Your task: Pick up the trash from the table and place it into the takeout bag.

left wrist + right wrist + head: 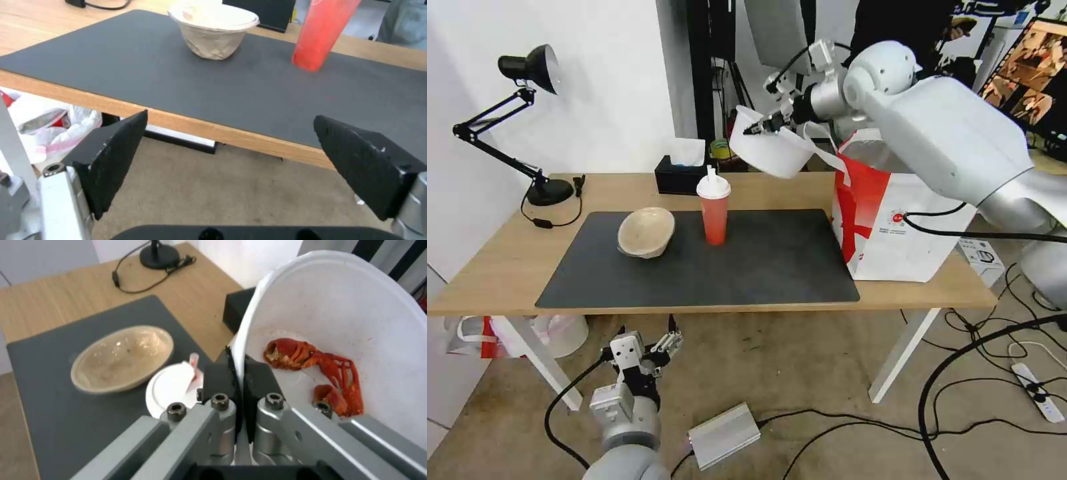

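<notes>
The right claw point(760, 127) is pinching the white bowl's point(774, 150) rim, holding it aloft just beside the bag point(887, 227); cup point(714, 213) and pulp bowl point(646, 231) are waiting below on the table point(494, 267). The left claw point(650, 347) is hanging released.

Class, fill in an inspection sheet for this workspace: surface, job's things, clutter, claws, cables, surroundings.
Surface: wooden table bearing a dark grey mat.
Job's things: white bowl with red scraps held in the air beside the takeout bag; red cup and beige bowl on the mat.
Clutter: tissue box, desk lamp.
Claws: right claw pinching the white bowl's rim; left claw open, below the table's front edge.
Cables: several on the floor.
Surroundings: white wall, monitor.
</notes>
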Available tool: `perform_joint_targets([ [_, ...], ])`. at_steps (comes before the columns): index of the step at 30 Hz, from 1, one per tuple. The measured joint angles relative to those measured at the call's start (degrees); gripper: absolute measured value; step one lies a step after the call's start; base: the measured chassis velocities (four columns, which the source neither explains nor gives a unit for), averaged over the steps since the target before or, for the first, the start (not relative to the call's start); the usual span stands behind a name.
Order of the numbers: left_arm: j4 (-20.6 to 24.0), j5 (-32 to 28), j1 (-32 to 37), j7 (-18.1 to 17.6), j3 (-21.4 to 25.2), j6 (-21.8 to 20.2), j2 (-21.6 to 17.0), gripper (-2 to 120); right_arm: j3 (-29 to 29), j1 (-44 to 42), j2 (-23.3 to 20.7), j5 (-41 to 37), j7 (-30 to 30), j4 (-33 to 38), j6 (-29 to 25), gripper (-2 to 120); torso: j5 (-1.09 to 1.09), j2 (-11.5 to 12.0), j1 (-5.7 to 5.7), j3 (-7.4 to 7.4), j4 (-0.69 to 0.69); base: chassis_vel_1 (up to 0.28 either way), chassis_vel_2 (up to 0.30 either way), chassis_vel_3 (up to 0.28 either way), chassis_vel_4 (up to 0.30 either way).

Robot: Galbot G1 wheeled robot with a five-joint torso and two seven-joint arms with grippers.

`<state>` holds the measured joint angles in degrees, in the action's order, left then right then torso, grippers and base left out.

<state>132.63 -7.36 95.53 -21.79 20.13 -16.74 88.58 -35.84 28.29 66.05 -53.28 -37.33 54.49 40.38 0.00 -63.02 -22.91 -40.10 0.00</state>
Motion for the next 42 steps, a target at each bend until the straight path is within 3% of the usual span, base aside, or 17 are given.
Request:
perform_joint_targets([
  [29, 1.37, 0.93, 0.71, -0.09, -1.42, 0.0, 0.74, 100, -0.44, 8.21, 3.82, -1.72, -0.45, -4.91, -0.01, 0, 0.0, 0.0, 0.0, 0.0, 0.0, 0.0, 0.0, 0.0, 0.0],
  [42, 1.89, 1.14, 1.69, -0.11, -1.34, 0.15, 0.51, 100, -1.58, 9.97, 2.31, -2.61, -0.81, -4.38, 0.04, 0, 0.01, 0.0, 0.0, 0.0, 0.0, 0.0, 0.0, 0.0, 0.0],
])
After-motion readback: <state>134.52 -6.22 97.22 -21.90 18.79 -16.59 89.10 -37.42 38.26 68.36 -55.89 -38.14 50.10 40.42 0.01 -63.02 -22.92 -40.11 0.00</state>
